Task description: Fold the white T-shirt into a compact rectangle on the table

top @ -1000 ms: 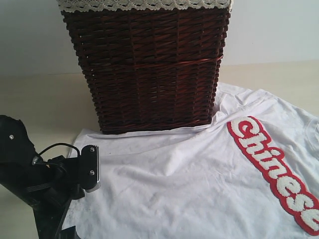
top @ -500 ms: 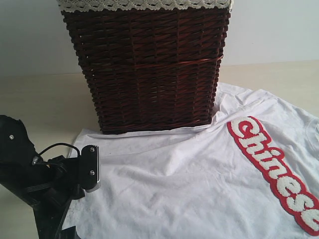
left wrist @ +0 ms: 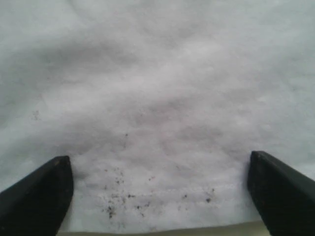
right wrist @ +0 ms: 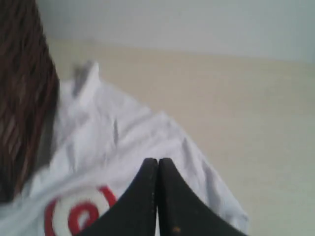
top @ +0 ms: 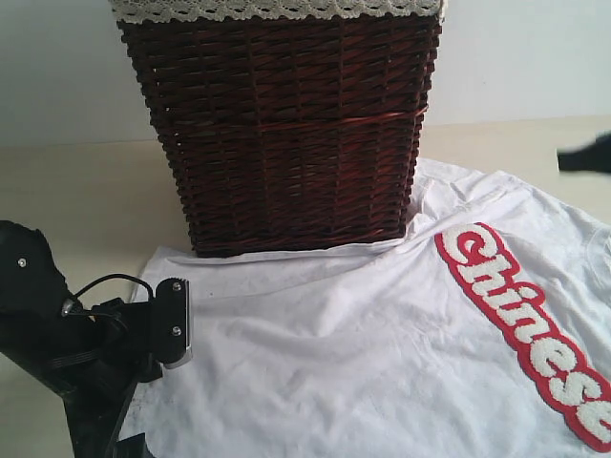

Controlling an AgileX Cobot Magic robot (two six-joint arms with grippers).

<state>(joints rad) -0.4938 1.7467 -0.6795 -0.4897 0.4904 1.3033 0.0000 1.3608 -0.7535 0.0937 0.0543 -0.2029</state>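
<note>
While the white T-shirt (top: 382,353) is lying wholly unfolded on the worktop (top: 86,200) against the basket (top: 286,124), the left claw (left wrist: 157,167) is hovering wide open over it, and the right claw (right wrist: 158,167), closed tight, is apparently gripping nothing.

1. Looks like a robot test bench, staged as a home laundry spot.
2. Bench cues: black robot arm (top: 43,329) with a loose cable (top: 100,281), bare pale wall (top: 525,57), plain beige table (top: 76,191).
3. Home cues: wicker basket (top: 286,134) with lace trim (top: 277,8), white T-shirt (top: 363,353) spread on the table.
</note>
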